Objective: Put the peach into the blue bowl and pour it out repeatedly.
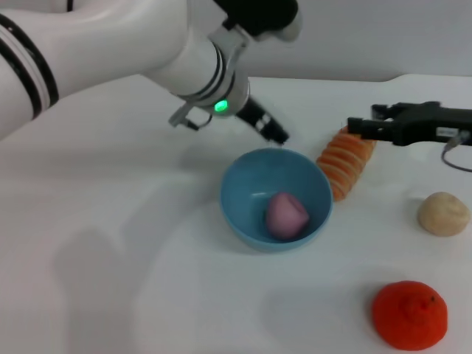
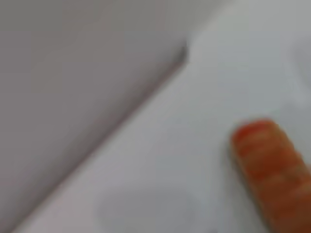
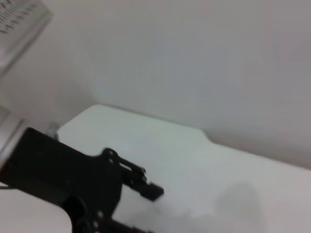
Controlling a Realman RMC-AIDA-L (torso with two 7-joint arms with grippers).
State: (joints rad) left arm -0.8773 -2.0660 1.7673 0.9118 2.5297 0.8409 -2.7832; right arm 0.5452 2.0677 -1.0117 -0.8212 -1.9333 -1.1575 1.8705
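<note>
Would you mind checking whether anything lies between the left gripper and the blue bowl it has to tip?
Nothing visible does. The left gripper hangs just above the far rim of the blue bowl, with the peach inside. The striped orange toy lies off to the bowl's right.

No text, label, brand, number or sign can be read anywhere in these views. The right gripper (image 1: 354, 125) carries a small pale patch on its black body, too blurred to make out. The left arm's wrist shows only a glowing green light (image 1: 220, 106), with no lettering on it.
</note>
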